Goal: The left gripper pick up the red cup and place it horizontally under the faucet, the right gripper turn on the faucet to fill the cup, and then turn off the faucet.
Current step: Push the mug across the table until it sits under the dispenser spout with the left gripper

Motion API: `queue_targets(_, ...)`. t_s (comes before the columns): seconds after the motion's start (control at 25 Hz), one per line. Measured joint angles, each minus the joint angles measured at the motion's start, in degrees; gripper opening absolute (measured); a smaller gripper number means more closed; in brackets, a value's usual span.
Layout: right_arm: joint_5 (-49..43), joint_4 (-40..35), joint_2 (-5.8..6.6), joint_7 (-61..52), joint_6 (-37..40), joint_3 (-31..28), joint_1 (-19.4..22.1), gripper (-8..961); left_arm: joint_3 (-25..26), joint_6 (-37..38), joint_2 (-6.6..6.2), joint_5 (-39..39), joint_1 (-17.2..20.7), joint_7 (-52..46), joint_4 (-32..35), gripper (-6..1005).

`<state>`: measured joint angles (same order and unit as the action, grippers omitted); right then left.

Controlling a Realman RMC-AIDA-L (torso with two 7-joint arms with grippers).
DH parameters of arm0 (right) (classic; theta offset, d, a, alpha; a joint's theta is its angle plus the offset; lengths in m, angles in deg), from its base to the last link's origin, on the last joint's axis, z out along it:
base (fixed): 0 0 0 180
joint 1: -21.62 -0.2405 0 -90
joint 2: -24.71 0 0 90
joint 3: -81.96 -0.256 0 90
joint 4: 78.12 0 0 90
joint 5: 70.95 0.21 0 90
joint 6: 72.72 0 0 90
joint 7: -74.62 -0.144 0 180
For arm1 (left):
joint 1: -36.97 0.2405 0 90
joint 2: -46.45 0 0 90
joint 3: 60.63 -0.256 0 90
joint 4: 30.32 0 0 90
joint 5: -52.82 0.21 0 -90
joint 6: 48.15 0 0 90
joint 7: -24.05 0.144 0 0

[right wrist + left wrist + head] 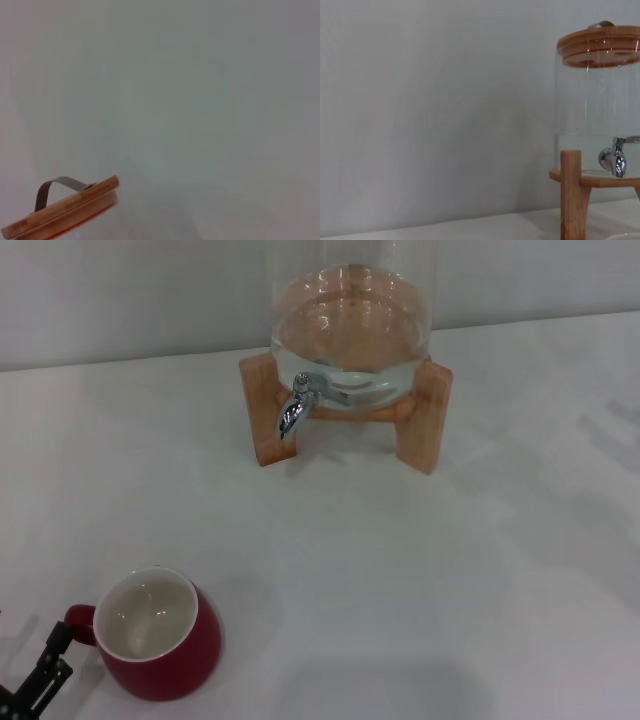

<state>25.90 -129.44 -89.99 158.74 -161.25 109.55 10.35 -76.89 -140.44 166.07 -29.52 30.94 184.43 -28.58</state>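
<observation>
Head view: left gripper (40,675) at the near-left table (420,570) edge, finger spread can't be told, tip just beside the red cup (160,635) handle. Cup upright, mouth up, handle toward the fingers, white inside looks empty. Faucet (293,410) well beyond, spout down, on the glass dispenser (350,335) holding water, in a wooden stand (428,415).

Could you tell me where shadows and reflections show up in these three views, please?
Head view: the red cup casts a soft shadow to its right on the white table, the wooden stand likewise, and the faucet glints. Left wrist view: the glass dispenser mirrors its wooden lid. Right wrist view: mostly plain wall.
</observation>
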Motion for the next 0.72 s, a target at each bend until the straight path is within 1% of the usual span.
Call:
queue_targets(0.36, 0.0, 0.0, 0.00, 0.0, 0.5, 0.0, 0.0, 658, 0.0, 0.1, 0.00, 0.1, 1.4, 0.3, -0.5, 842)
queue_targets(0.72, 0.1, 0.0, 0.00, 0.0, 0.5, 0.0, 0.0, 659, 0.0, 4.0, -0.09, 0.1, 1.3, -0.3, -0.5, 842)
